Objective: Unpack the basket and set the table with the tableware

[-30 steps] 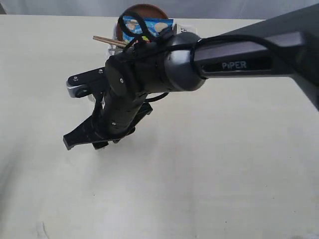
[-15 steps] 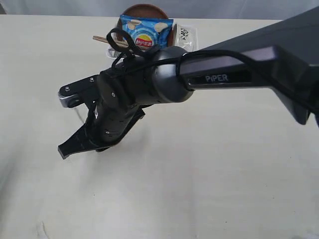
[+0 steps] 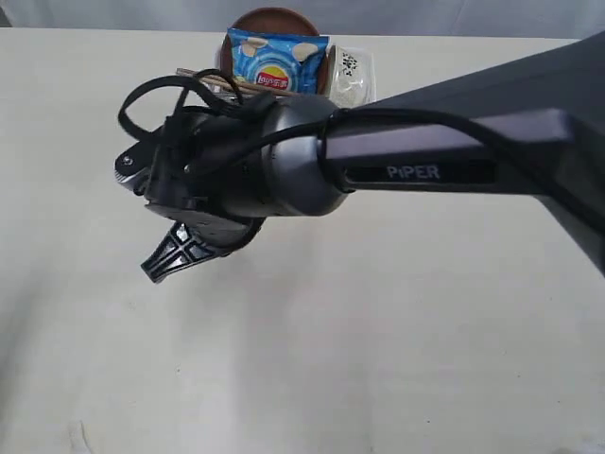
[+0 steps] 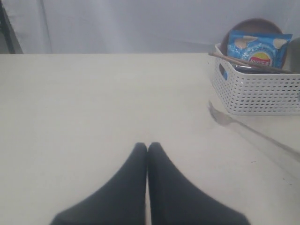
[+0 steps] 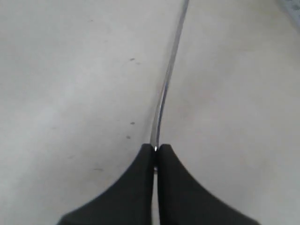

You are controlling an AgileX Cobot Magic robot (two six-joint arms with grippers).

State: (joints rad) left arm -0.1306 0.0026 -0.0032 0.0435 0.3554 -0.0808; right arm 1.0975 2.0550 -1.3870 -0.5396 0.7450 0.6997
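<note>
My right gripper (image 5: 155, 147) is shut on the end of a thin steel fork (image 5: 168, 79) that runs away from it low over the table (image 5: 70, 70). The left wrist view shows the fork's (image 4: 222, 117) tines just beside the white basket (image 4: 258, 93). In the exterior view the right gripper (image 3: 163, 268) points down-left and the arm hides the fork. The basket (image 3: 352, 78) still holds a brown plate (image 4: 255, 26) and wooden chopsticks (image 4: 243, 62). My left gripper (image 4: 147, 146) is shut on nothing, over bare table (image 4: 93, 93).
A blue chip bag (image 3: 277, 60) stands in the basket in front of the brown plate (image 3: 274, 19). Chopsticks (image 3: 194, 74) stick out over the basket's left rim. The right arm (image 3: 425, 161) spans the scene from the right. A grey curtain backs the table's far edge.
The right wrist has rolled and lifted. Its gripper has shifted a little right and up, now pointing more towards the camera. The cable loop has swung left.
</note>
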